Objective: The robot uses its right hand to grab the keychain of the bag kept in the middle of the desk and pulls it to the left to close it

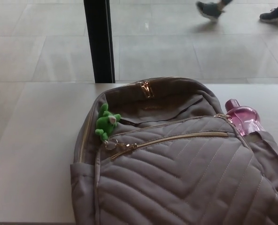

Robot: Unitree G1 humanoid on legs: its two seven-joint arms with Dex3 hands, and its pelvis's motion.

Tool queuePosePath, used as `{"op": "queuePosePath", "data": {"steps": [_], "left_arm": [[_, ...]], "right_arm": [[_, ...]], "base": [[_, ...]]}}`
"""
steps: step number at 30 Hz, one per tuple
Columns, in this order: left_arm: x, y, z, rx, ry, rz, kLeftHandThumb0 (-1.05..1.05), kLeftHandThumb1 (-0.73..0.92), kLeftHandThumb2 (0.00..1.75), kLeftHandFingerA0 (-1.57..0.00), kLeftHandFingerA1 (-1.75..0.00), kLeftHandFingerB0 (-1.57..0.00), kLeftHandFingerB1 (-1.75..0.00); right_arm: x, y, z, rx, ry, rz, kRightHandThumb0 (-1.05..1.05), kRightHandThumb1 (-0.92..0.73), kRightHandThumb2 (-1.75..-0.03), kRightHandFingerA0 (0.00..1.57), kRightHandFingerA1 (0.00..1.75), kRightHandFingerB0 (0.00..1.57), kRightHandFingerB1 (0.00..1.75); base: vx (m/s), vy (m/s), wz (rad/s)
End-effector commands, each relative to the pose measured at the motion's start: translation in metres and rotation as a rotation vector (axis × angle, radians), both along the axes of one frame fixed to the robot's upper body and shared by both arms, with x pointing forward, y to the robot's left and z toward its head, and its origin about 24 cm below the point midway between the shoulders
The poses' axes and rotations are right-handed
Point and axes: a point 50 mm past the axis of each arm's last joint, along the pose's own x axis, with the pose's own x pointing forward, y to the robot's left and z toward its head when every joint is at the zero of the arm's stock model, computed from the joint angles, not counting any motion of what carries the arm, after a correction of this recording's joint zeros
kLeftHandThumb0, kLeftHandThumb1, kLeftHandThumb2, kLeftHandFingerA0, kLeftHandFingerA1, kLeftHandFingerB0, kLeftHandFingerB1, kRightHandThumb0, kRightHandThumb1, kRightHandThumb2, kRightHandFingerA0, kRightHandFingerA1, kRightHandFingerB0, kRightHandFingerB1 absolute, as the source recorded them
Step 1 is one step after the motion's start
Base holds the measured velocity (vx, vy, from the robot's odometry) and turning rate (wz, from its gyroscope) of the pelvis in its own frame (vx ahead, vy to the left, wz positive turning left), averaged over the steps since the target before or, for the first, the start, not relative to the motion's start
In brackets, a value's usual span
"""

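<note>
Closest to me, the grey quilted bag (176,178) lies on the desk (35,154). The green frog keychain (106,123) sits at its left side, right by the left end of the gold zipper (176,138). The top compartment looks slightly gapped, hard to be sure. A pink bottle (242,117) pokes out on the right. My right hand and left hand aren't in frame, so I can't tell their state. Further back are a black post (99,42) and someone's shoes (209,9).

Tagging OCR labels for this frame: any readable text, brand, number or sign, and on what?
None readable.
The bag has a faint mark below its top zip, too blurred to read.
The bottle and keychain show no text.
</note>
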Motion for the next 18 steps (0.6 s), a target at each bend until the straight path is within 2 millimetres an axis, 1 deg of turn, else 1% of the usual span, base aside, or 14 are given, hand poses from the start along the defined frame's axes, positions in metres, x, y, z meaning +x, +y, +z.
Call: {"op": "queuePosePath", "data": {"steps": [1, 3, 4, 5, 6, 7, 8, 11, 12, 14, 15, 16, 17, 18], "left_arm": [[-0.012, 0.027, 0.018, 0.099, -0.024, 0.047, -0.83, 0.92, 0.73, -0.65, -0.54, -0.46, -0.45], [-0.012, 0.028, 0.018, 0.100, -0.018, 0.053, -0.88, 0.92, 0.74, -0.64, -0.53, -0.43, -0.42], [-0.012, 0.029, 0.019, 0.100, -0.021, 0.046, -0.82, 0.74, 1.15, -0.57, -0.62, -0.39, -0.55], [-0.011, 0.029, 0.019, 0.101, -0.022, 0.043, -0.82, 0.74, 1.15, -0.57, -0.62, -0.39, -0.55], [-0.011, 0.030, 0.019, 0.086, -0.027, 0.066, -0.84, 0.74, 1.14, -0.58, -0.63, -0.40, -0.55], [-0.011, 0.030, 0.019, 0.080, -0.030, 0.075, -0.84, 0.74, 1.14, -0.58, -0.63, -0.40, -0.55], [-0.011, 0.030, 0.019, 0.087, -0.027, 0.066, -0.82, 0.74, 1.15, -0.57, -0.62, -0.40, -0.55], [-0.011, 0.030, 0.019, 0.104, -0.018, 0.058, -0.79, 0.75, 1.15, -0.59, -0.63, -0.40, -0.55], [-0.011, 0.030, 0.019, 0.112, -0.017, 0.046, -0.80, 0.75, 1.15, -0.59, -0.62, -0.41, -0.55], [-0.011, 0.030, 0.019, 0.116, -0.018, 0.037, -0.80, 0.75, 1.15, -0.59, -0.62, -0.41, -0.55], [-0.011, 0.030, 0.019, 0.110, -0.017, 0.044, -0.86, 0.92, 0.73, -0.66, -0.52, -0.46, -0.42], [-0.011, 0.030, 0.019, 0.109, -0.017, 0.044, -0.86, 0.92, 0.73, -0.66, -0.52, -0.46, -0.42], [-0.011, 0.030, 0.019, 0.105, -0.016, 0.046, -0.81, 0.74, 1.15, -0.58, -0.62, -0.41, -0.55], [-0.007, 0.030, 0.020, 0.105, -0.023, 0.052, -0.85, 0.92, 0.74, -0.66, -0.54, -0.45, -0.44]], "right_arm": [[-0.101, 0.000, -0.048, 0.146, -0.373, -0.555, -0.68, -0.64, -0.66, 0.22, 1.27, 0.08, 0.87], [-0.098, 0.003, -0.052, 0.143, -0.328, -0.499, -0.67, -0.62, -0.65, 0.27, 1.21, 0.13, 0.85], [-0.097, 0.005, -0.054, 0.149, -0.303, -0.471, -0.68, -0.62, -0.58, 0.33, 1.07, 0.17, 0.78], [-0.096, 0.006, -0.055, 0.151, -0.296, -0.467, -0.68, -0.62, -0.58, 0.33, 1.07, 0.17, 0.78], [-0.094, 0.008, -0.057, 0.141, -0.229, -0.397, -0.67, -0.44, -0.95, 0.52, 0.87, 0.19, 0.65], [-0.093, 0.009, -0.058, 0.137, -0.200, -0.367, -0.67, -0.44, -0.95, 0.52, 0.87, 0.19, 0.65], [-0.091, 0.010, -0.057, 0.129, -0.196, -0.354, -0.69, -0.62, -0.57, 0.39, 1.01, 0.22, 0.74], [-0.088, 0.011, -0.058, 0.118, -0.177, -0.327, -0.71, -0.60, -0.56, 0.57, 1.03, 0.29, 0.72], [-0.087, 0.011, -0.059, 0.113, -0.163, -0.316, -0.74, -0.44, -0.95, 0.73, 0.98, 0.34, 0.71], [-0.086, 0.012, -0.059, 0.112, -0.158, -0.313, -0.74, -0.44, -0.95, 0.73, 0.98, 0.34, 0.71], [-0.086, 0.012, -0.059, 0.106, -0.127, -0.289, -0.73, -0.57, -0.59, 0.80, 0.97, 0.34, 0.70], [-0.085, 0.012, -0.059, 0.105, -0.123, -0.286, -0.73, -0.57, -0.59, 0.80, 0.97, 0.34, 0.70], [-0.085, 0.012, -0.059, 0.095, -0.105, -0.267, -0.74, -0.59, -0.58, 0.91, 0.94, 0.39, 0.72], [-0.083, 0.014, -0.061, 0.093, -0.099, -0.257, -0.73, -0.41, -0.91, 0.95, 0.94, 0.43, 0.71]], "base": [[0.00, 0.000, 0.00], [0.00, 0.000, 0.00], [0.00, 0.000, 0.00], [0.00, 0.000, 0.00], [0.00, 0.000, 0.00], [0.00, 0.000, 0.00], [0.00, 0.000, 0.00], [0.00, 0.000, 0.00], [0.00, 0.000, 0.00], [0.00, 0.000, 0.00], [0.00, 0.000, 0.00], [0.00, 0.000, 0.00], [0.00, 0.000, 0.00], [0.00, 0.000, 0.00]]}}
